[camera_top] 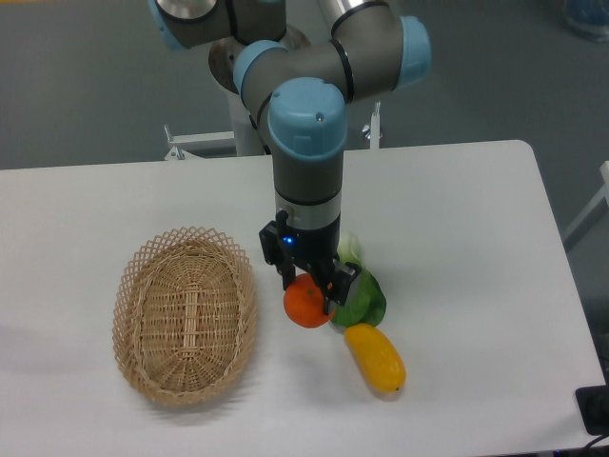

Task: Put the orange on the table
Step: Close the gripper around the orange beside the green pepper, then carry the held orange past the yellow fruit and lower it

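Arm: the UR5e (304, 105) comes in from the far edge of the table, its grey links and blue caps folded over near the top of the view, and the last link drops straight down towards the tabletop.

Wrist: vertical, a blue cap facing up at me, a small blue light glowing on the black housing just above the fingers.

Jaws: the gripper (309, 297) points downward with its two dark fingers either side of the orange, closed against it and gripping it.

Orange: the orange (306, 305) sits between the fingers, in the middle of the table area, just right of the basket and just left of the green item. Its underside hangs well above the surface.

Table: the table (457, 238) is white with rounded corners and carries everything here but the orange.

Basket: an oval wicker basket (186, 314) lies to the left, close beside the orange but apart from it.

Green item: a leafy green vegetable (363, 300) lies just behind and right of the fingers, partly hidden by them.

Yellow fruit: an elongated yellow fruit (376, 359) lies in front of the green vegetable, touching or nearly touching it, near the orange.
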Available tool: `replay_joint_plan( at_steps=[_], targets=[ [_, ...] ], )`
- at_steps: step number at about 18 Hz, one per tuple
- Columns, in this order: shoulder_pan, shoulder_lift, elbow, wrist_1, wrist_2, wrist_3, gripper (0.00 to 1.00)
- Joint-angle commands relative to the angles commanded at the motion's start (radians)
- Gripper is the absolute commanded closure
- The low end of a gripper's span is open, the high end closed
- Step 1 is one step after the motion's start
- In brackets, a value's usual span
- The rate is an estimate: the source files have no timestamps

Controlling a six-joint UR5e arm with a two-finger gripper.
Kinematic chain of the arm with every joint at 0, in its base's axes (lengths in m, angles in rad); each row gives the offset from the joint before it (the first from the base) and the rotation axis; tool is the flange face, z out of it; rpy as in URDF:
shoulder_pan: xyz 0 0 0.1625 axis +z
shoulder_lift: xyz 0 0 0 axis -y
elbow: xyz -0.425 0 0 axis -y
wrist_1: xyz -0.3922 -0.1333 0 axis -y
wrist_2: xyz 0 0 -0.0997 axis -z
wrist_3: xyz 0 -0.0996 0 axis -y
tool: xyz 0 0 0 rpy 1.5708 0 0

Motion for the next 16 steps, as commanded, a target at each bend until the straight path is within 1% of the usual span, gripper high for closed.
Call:
replay_joint_plan(
  at_steps=[1,2,3,4,5,7,10,13,16],
  targets=[
    [0.002,-0.009,0.005,0.002,0.0,-0.003,0.34],
    [0.006,-0.025,0.009,0.015,0.0,-0.005,0.34],
    [0.008,-0.04,0.012,0.046,0.0,-0.014,0.34],
    [0.008,-0.066,0.012,0.099,0.0,-0.035,0.34],
    [0.008,-0.087,0.012,0.13,-0.002,-0.073,0.34],
    [0.008,-0.129,0.02,0.163,0.0,-0.104,0.34],
    [0.008,-0.196,0.054,0.17,0.002,-0.118,0.34],
    [0.006,-0.239,0.066,0.17,-0.003,-0.143,0.34],
    [-0.001,-0.265,0.061,0.172,0.0,-0.143,0.34]
  ],
)
